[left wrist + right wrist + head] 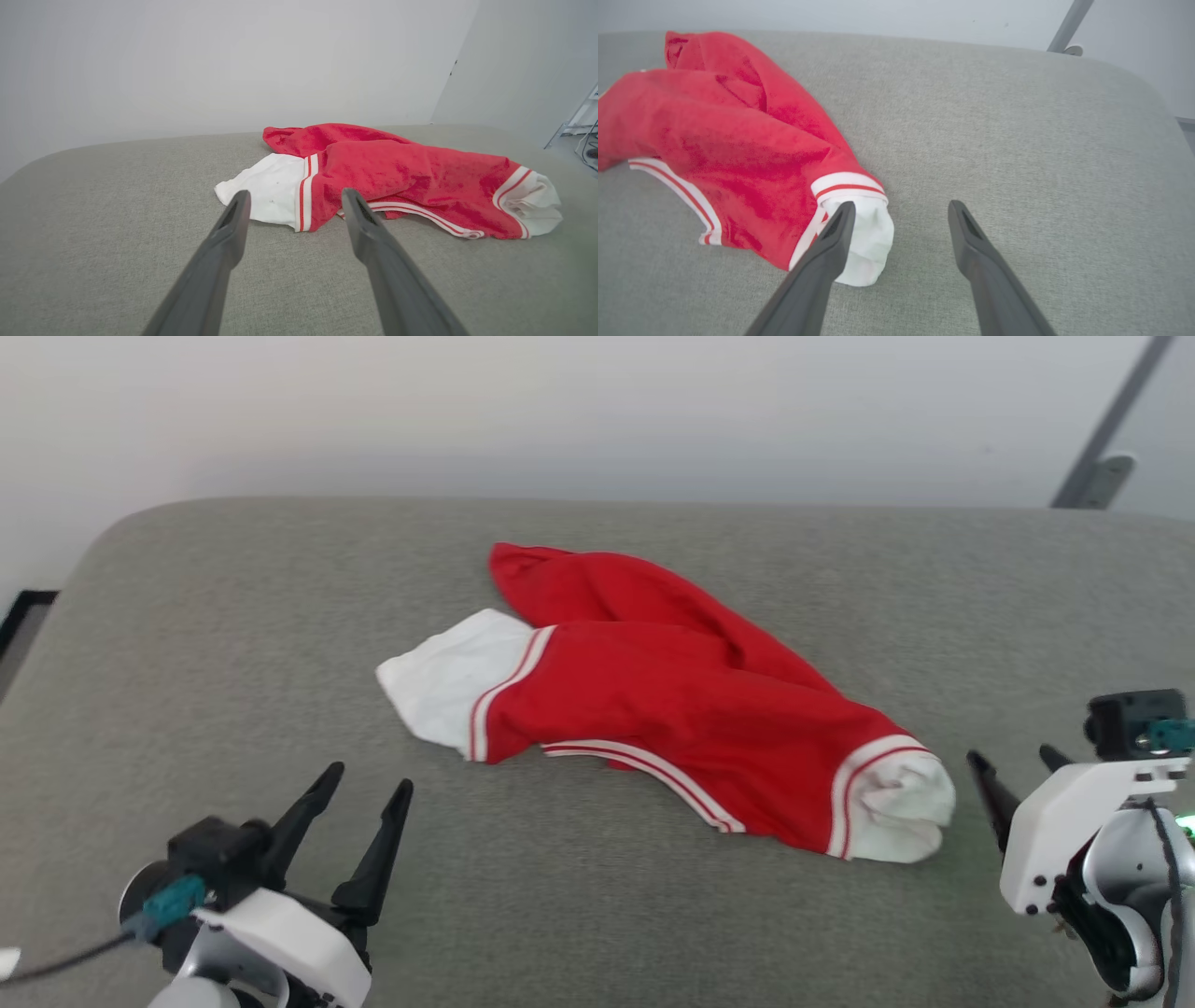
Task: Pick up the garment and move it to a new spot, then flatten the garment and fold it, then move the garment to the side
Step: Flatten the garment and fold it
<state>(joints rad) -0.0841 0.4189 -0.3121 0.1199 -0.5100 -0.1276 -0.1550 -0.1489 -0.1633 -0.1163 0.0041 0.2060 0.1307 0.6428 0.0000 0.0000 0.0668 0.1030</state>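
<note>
Count: 1 garment (672,700). White sleeve ends (448,686): 2, at the garment's 9 and 4 o'clock. Red-and-white stripe bands (644,767): 3. Grippers: 2, left gripper (371,777) at head view 7 o'clock, right gripper (1013,756) at 4 o'clock. Dark fingers (383,840): 2 each, 4 total. 1 grey padded surface (233,644). 1 grey pole (1106,425) at 1 o'clock.

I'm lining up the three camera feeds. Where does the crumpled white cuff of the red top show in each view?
Head view: lower right, the crumpled white cuff at the right end of the red top.
Left wrist view: far right, about mid-height.
Right wrist view: lower centre, partly behind one finger of the right claw.
Shared landmark: the striped hem along the top's near edge.
</note>
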